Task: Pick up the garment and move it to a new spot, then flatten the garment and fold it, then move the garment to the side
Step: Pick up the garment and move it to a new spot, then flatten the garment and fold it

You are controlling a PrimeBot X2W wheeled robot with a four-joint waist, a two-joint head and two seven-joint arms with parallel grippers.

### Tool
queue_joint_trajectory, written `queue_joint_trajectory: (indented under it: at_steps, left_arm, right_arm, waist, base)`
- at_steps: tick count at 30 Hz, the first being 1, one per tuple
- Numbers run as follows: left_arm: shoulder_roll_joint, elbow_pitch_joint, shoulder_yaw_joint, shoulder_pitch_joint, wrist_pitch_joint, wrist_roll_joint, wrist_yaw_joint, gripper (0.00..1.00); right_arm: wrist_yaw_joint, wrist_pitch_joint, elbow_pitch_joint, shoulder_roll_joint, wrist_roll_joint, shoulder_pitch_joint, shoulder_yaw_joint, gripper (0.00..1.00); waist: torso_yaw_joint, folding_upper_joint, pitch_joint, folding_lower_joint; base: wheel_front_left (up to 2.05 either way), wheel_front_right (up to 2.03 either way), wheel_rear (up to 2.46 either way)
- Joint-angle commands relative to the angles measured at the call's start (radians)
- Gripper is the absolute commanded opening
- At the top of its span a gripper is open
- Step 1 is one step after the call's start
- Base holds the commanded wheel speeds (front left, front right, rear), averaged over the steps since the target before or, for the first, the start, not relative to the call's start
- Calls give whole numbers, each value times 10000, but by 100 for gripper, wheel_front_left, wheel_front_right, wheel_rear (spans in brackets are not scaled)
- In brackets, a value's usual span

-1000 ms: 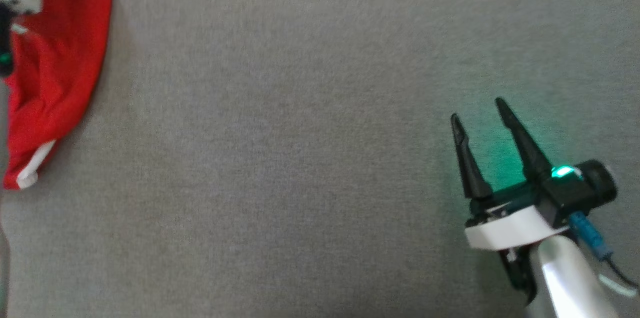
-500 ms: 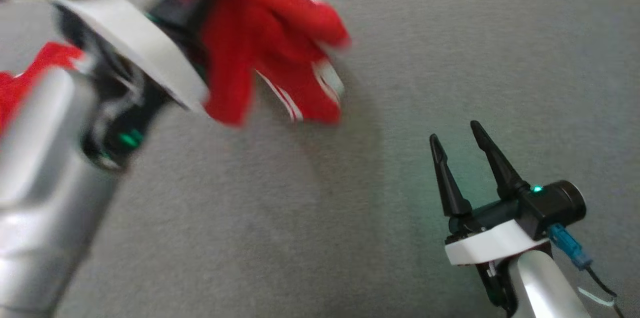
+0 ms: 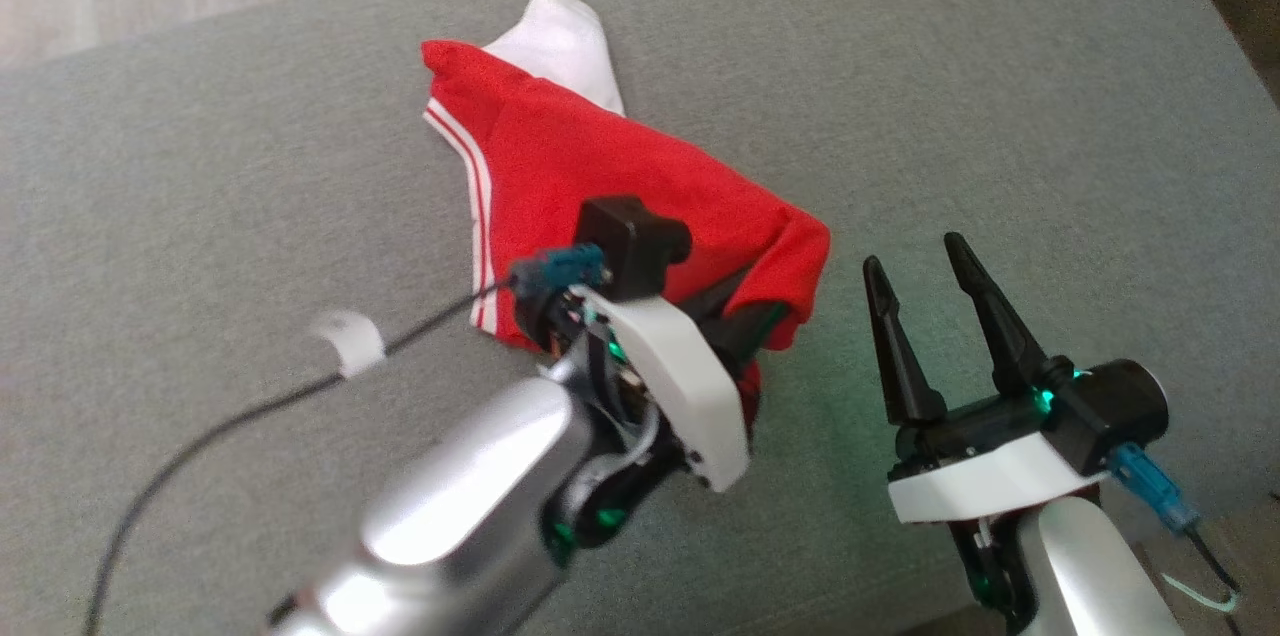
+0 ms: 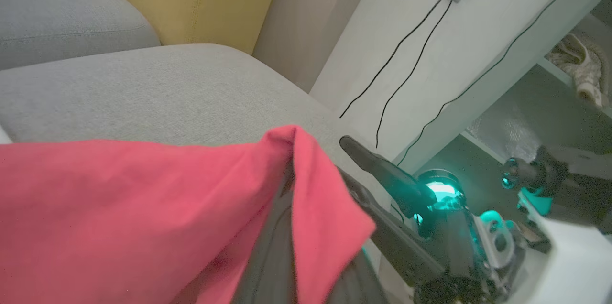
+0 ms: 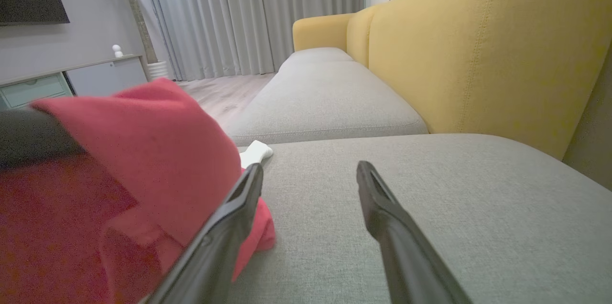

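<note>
A red garment (image 3: 600, 166) with white trim lies bunched on a grey sofa seat (image 3: 1000, 66). Its far end, with a white part poking out, rests on the seat, and its near corner is lifted. The left gripper (image 3: 745, 321) holds that corner, its 2 dark fingers closed on a fold of cloth that drapes over them and hides their tips. The right gripper (image 3: 910, 251) hovers just beside the raised corner, on its right, with its 2 fingers spread wide and nothing between them. In the right wrist view, red cloth lies against the outer side of 1 finger while the gap shows bare seat. The garment looks light, soft and limp. It will likely sag and bunch when hung from 1 pinch, and is unlikely to be damaged by a firm grip. Good holds are probably along an edge or at corners, such as the white-striped hem, with 2 well-separated pinches to spread it flat.
</note>
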Motion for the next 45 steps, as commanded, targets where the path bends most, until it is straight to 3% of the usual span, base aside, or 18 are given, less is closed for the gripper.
queue_joint_trajectory:
  at_steps: [1, 2, 6, 12, 16, 23, 26, 31, 36, 45]
  left_arm:
    - [-346, 215, 202, -260, -560, 232, -47, 96]
    - [-575, 527, 143, -203, -870, 252, -122, 100]
    - [-1052, 1175, 48, -97, -1779, -62, -518, 100]
    - [-906, 1580, 318, 167, -2954, 69, -553, 100]
    - [-177, 1689, 671, 921, -3737, 310, -216, 100]
    - [1122, 2114, 1531, 2547, -5339, 717, 813, 100]
    - [1443, 2256, 1949, 3169, -5780, 830, 1151, 100]
    - [1575, 2309, 2933, 4137, -6033, 1006, 1270, 100]
    - [1293, 1896, 4440, 5202, -6045, 2167, 1125, 100]
    - [249, 1904, 6335, 6579, -6047, 3792, 243, 100]
  right_arm:
    - [77, -108, -336, 74, 77, -270, 227, 100]
    - [77, -108, -336, 74, 93, -263, 225, 100]
    - [77, -108, -326, 74, 117, -193, 179, 100]
    - [77, -108, -275, 75, -74, -72, 60, 100]
    - [77, -108, -254, 75, -282, 64, -116, 100]
    - [77, -108, -227, 75, -726, 449, -549, 100]
    - [77, -108, -217, 75, -949, 623, -771, 100]
    - [77, -108, -64, 32, -1167, 1024, -1123, 100]
    - [77, -108, 227, 39, -1216, 1450, -1372, 100]
    - [77, -108, 733, 64, -1162, 1631, -1347, 100]
  waist:
    - [-183, -1, 58, 0]
    - [-197, -1, 56, 0]
    - [-109, -1, -3, 0]
    - [242, -1, -342, 0]
    - [507, -1, -712, 0]
    - [1158, -1, -1293, 0]
    - [1471, -1, -1460, 0]
    - [1982, -1, -1764, 0]
    - [2316, -1, -1978, 0]
    - [2223, -1, -2153, 0]
  base:
    - [0, 0, 0]
    - [0, 0, 0]
    - [0, 0, 0]
    - [0, 0, 0]
    - [0, 0, 0]
    - [0, 0, 0]
    - [0, 0, 0]
    - [0, 0, 0]
    - [0, 0, 0]
    - [0, 0, 0]
